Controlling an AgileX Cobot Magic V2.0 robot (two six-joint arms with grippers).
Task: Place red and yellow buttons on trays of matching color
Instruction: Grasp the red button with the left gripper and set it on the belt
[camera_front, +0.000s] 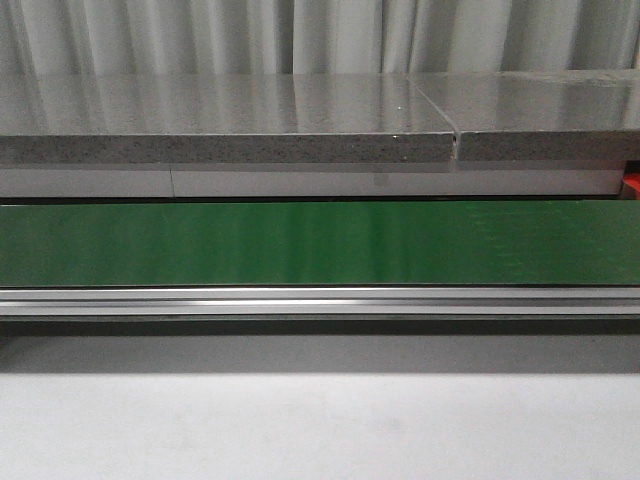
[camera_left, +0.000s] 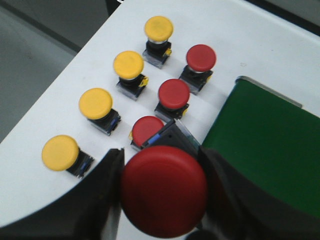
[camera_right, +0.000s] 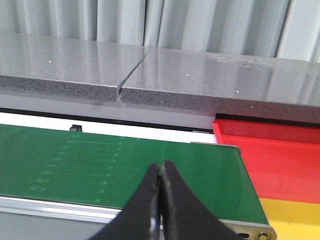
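A: Start big. What lies ahead?
B: A green belt (camera_front: 320, 243) crossing the white table (camera_front: 320, 430); a red tray (camera_right: 280, 157) and a yellow tray (camera_right: 292, 217) sit at its end.
A: The left fingers (camera_left: 164, 192)?
B: Clamped on a red button (camera_left: 164, 191), its cap between them, above rows of red buttons (camera_left: 174, 93) and yellow buttons (camera_left: 95, 103).
A: The right fingers (camera_right: 160, 200)?
B: Pressed together, holding nothing, over the belt.

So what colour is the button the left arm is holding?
Red. The held button shows best in the left wrist view, big and round between the dark jaws.
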